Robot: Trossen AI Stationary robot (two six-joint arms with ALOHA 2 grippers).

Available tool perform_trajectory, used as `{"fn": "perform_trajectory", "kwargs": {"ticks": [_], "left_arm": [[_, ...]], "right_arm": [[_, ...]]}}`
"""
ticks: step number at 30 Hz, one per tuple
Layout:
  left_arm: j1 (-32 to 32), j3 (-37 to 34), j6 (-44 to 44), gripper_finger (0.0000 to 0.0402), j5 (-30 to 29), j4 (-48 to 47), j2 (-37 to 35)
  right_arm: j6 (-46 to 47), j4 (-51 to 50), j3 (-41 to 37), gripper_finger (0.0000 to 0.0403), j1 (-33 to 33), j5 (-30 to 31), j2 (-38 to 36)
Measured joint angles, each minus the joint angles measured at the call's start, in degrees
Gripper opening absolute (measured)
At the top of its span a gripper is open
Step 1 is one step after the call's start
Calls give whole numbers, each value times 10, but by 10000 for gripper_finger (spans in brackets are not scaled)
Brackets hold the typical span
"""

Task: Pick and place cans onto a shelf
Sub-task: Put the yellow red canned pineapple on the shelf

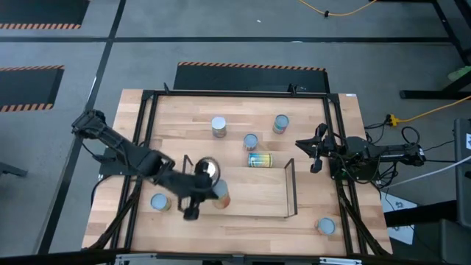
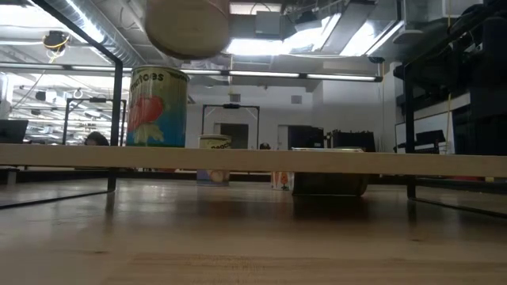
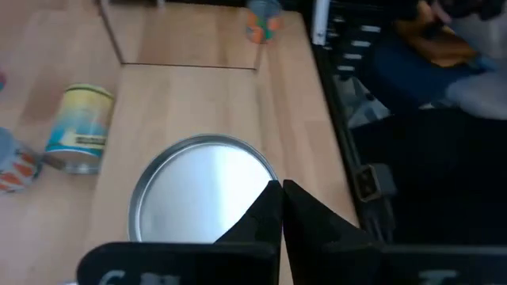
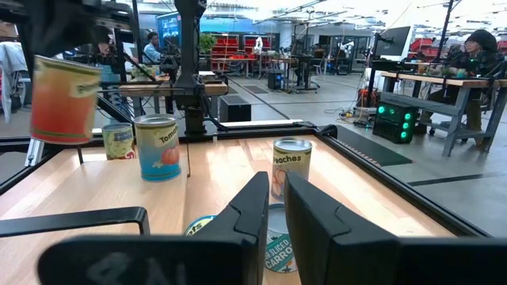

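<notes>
My left gripper [image 1: 207, 191] is over the left part of the shelf [image 1: 257, 193], a light-wood board with black wire ends. A can with an orange-red label [image 4: 63, 99] hangs tilted right under it, above the board. The low view shows the can's bottom [image 2: 188, 28], and the can also shows in the high view [image 1: 221, 196]. A teal "Tomatoes" can [image 2: 158, 107] with a silvery top [image 1: 208, 169] stands on the shelf on its far side. In the left wrist view my fingers [image 3: 253, 222] stand together at the rim of the orange can's silvery top. My right gripper [image 1: 309, 154] waits at the table's right, with a narrow gap between its fingertips [image 4: 276, 190]. My left gripper comes from above at the orange can's upper end [image 4: 70, 67]. The can hangs tilted below it, clear of the shelf. The gripper's dark body hides the place of contact in the high view. In its own wrist view the closed fingertips are at the rim of the can's round top, so it is held by the top rim.
A teal-yellow can [image 1: 259, 160] lies on its side just behind the shelf. Three cans [image 1: 218, 126] [image 1: 251, 141] [image 1: 280, 124] stand farther back. One can [image 1: 160, 202] stands left of the shelf and one [image 1: 325, 226] at the near right. A black frame [image 1: 147, 147] rims the table.
</notes>
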Motion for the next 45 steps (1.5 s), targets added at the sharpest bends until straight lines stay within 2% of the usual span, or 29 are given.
{"fn": "perform_trajectory", "kwargs": {"ticks": [6,13,33,45], "left_arm": [[-68,0,-26,0,-56,-12,3],[-107,0,-45,0,-111,-49,7],[-110,-1,-59,0,-125,-98,107],[-110,-1,-74,0,-145,-134,111]], "right_arm": [[0,0,0,49,0,0,0],[0,0,0,49,0,0,0],[2,0,0,48,0,0,0],[2,0,0,48,0,0,0]]}}
